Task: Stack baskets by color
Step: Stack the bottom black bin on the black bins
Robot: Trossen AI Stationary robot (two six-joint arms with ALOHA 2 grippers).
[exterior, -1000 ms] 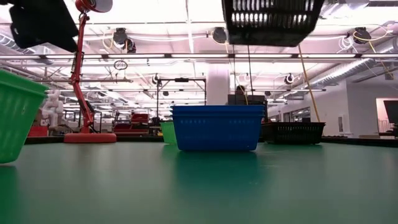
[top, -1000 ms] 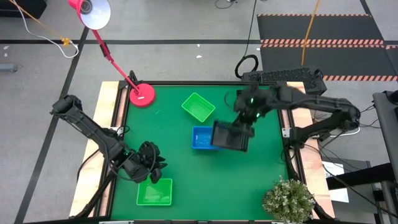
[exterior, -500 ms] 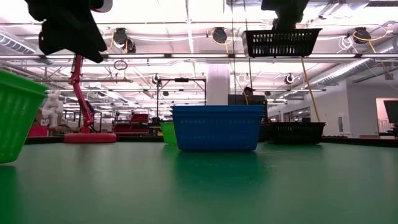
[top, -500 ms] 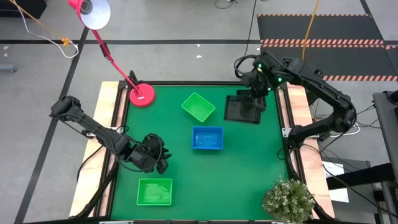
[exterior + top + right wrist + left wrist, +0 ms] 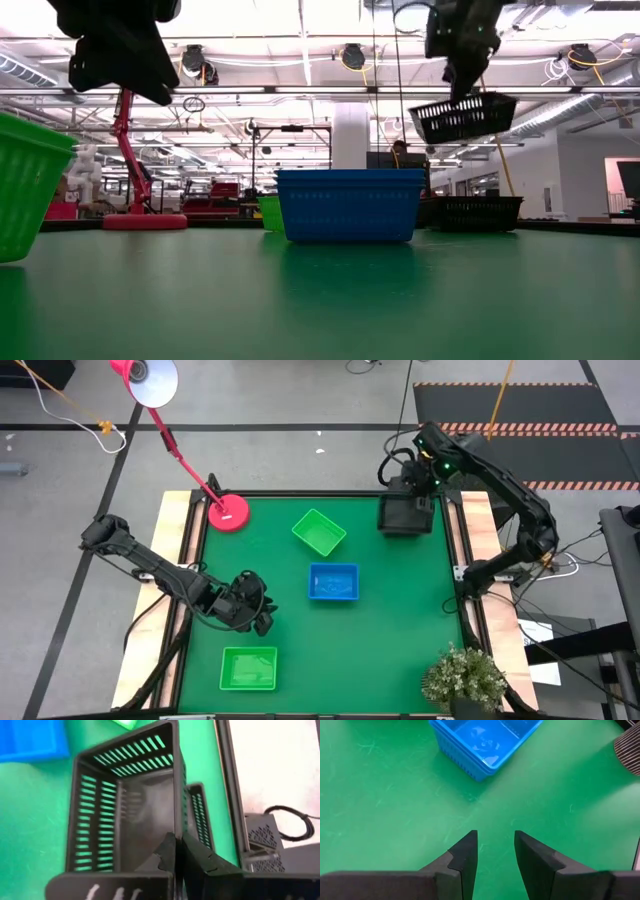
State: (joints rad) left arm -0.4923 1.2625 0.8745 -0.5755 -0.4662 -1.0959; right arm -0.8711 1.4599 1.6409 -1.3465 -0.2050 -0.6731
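Observation:
My right gripper [image 5: 413,492] is over the table's far right corner, shut on a black basket [image 5: 404,517] that hangs in the air [image 5: 465,116]. Under it a second black basket [image 5: 470,212] stands on the green mat; the right wrist view shows it beside the held one [image 5: 198,817]. A blue basket [image 5: 333,582] stands mid-table. One green basket [image 5: 320,532] stands beyond it and another [image 5: 248,668] stands near the front edge. My left gripper [image 5: 495,842] hovers open and empty between the blue basket and the near green one [image 5: 255,612]. My right gripper pinches one side wall of the black basket at its rim [image 5: 177,827], one finger [image 5: 167,852] inside the basket and the other [image 5: 200,857] outside. The fingers come from above, slanting down. The basket hangs below them, tilted and clear of the table.
A red lamp base [image 5: 228,513] stands at the far left corner, its arm leaning out past the table. A potted plant [image 5: 462,680] stands at the near right corner. Wooden rails [image 5: 182,560] border the mat. Bare green mat lies right of the blue basket.
My right gripper has carried the black basket from above the blue basket toward the table's far right corner, turning as it went. The basket, level before, now hangs tilted. My left gripper has swung a little away from the near green basket, toward mid-table.

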